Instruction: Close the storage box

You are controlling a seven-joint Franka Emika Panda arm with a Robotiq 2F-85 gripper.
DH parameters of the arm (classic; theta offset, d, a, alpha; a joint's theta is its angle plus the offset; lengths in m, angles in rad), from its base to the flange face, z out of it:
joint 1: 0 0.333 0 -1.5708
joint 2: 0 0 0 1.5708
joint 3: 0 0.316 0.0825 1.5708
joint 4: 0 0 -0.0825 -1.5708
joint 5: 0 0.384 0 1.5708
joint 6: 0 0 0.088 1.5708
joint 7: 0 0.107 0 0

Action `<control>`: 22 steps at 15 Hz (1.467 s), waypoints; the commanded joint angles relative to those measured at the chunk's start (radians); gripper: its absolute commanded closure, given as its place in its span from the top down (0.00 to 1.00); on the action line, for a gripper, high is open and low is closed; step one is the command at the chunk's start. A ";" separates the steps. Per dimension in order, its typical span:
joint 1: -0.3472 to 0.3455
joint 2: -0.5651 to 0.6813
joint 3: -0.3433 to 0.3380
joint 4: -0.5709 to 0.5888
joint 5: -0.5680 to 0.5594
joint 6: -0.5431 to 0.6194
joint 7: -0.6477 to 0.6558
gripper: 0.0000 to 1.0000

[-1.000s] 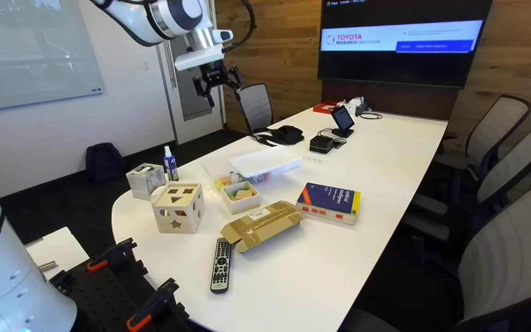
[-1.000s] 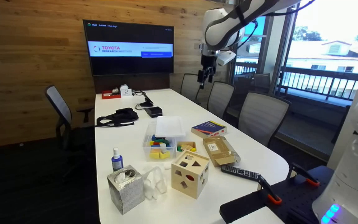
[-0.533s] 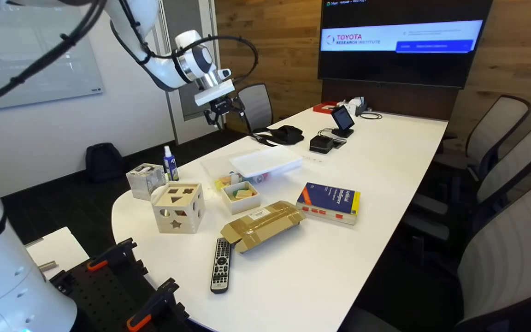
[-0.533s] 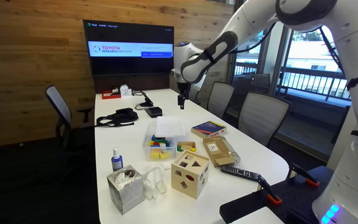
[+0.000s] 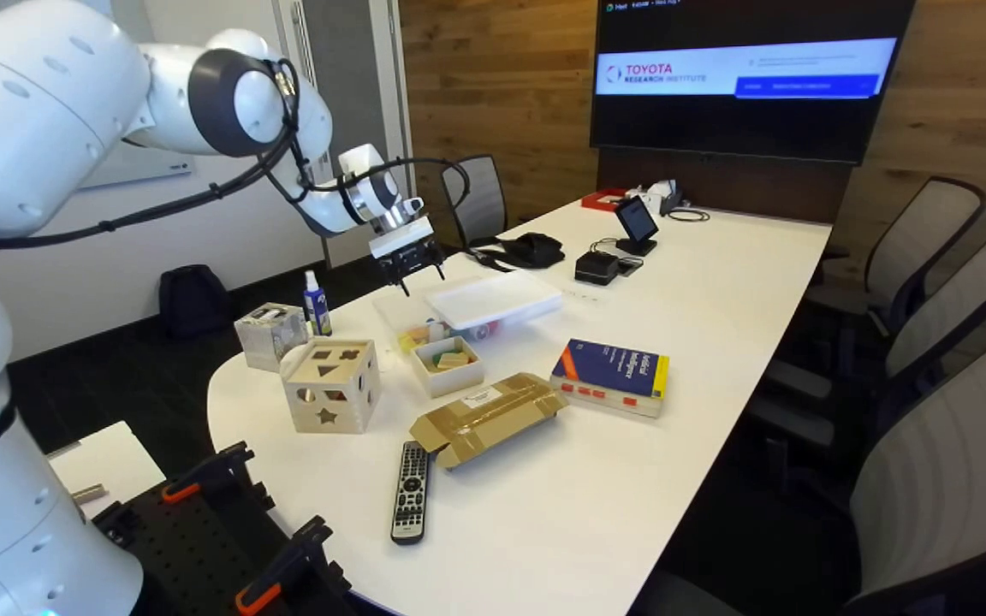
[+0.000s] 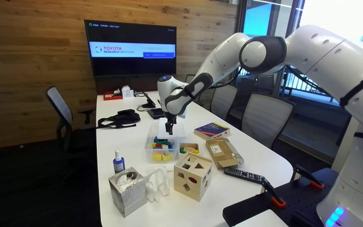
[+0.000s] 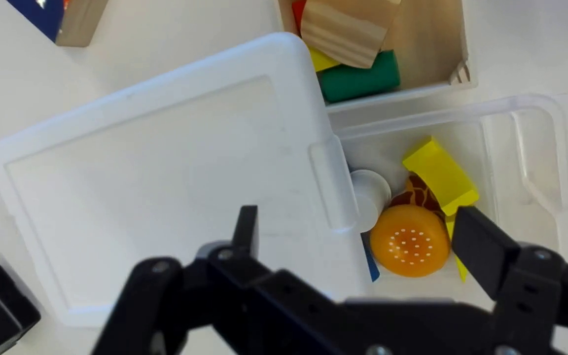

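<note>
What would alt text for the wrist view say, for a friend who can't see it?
A clear plastic box stands partly uncovered, its white lid askew, with an orange bun-like toy and yellow pieces showing inside. An open black tool spans the picture's bottom; a tray of blocks sits beside the box.

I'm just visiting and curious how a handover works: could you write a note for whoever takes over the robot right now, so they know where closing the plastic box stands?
Gripper: open, holding nothing, over the storage box and its lid.
Box: on the white table; its uncovered end shows an orange bun-like piece and a yellow piece, among others.
Lid: askew, covering part of the box and jutting past one side.
Done: lid partly over the box; not closed yet.
Left: most likely grip or push the lid straight, bring it across the open end and press it down.
</note>
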 commanded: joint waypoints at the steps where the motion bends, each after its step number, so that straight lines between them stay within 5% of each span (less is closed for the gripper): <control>1: 0.034 0.173 -0.033 0.240 0.027 -0.059 -0.058 1.00; 9: 0.036 0.422 -0.026 0.625 0.019 -0.214 -0.111 1.00; 11: 0.035 0.460 -0.025 0.674 0.019 -0.254 -0.117 0.72; 15: 0.052 0.501 -0.083 0.721 0.087 -0.271 -0.123 0.41; 22: 0.067 0.469 -0.097 0.738 0.138 -0.292 -0.167 0.10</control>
